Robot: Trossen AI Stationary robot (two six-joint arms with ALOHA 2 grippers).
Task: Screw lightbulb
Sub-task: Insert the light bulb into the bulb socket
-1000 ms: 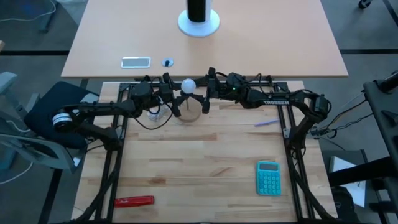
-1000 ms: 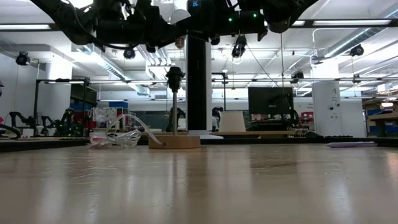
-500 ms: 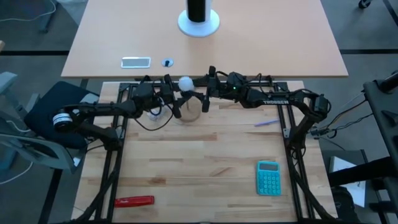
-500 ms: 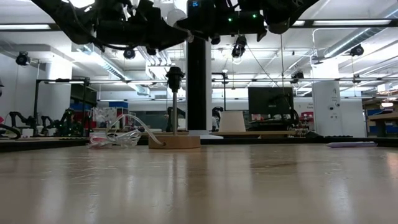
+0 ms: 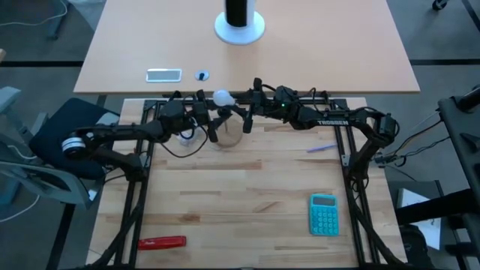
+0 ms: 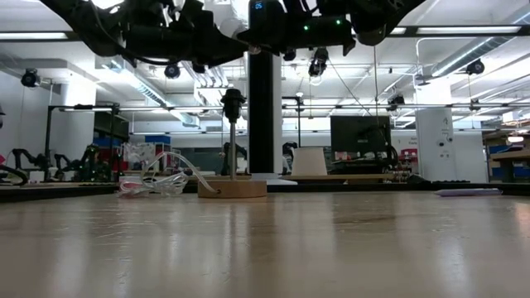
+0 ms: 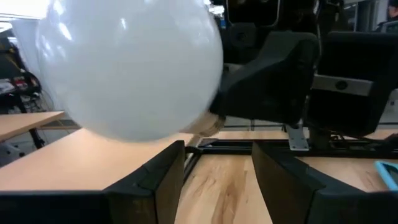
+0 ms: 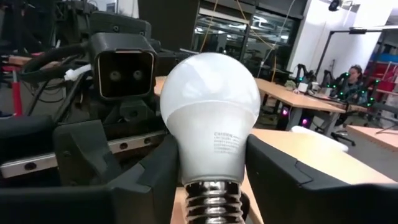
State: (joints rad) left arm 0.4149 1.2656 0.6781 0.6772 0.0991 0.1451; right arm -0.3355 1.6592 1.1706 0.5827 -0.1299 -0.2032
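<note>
The lightbulb [image 8: 210, 118] is white and rounded, with a grey threaded base [image 8: 211, 202]. It hangs in the air at the table's far edge [image 5: 222, 97], above a round wooden disc stand [image 5: 229, 133]. The stand carries a thin post with a dark socket [image 6: 233, 101]. My right gripper [image 8: 211, 177] is shut on the bulb. My left gripper [image 7: 217, 180] is open and faces the bulb's dome [image 7: 130, 68] at close range without touching it. My right gripper pinches the bulb's lower white body [image 8: 214, 155], just above the threaded base, between its two fingers. The fingers come roughly level from the table's right side and lie along the bulb. The bulb is lifted clear, with its dome pointing toward my left gripper.
A clear crumpled plastic wrapper [image 6: 153, 184] lies left of the stand. A purple pen [image 5: 321, 148], a teal calculator [image 5: 324, 213] and a red tool [image 5: 161, 242] lie on the table. The middle of the table is bare wood.
My right gripper has carried the bulb a little toward the table's far edge and left, closer to my left gripper, and keeps hold of it.
</note>
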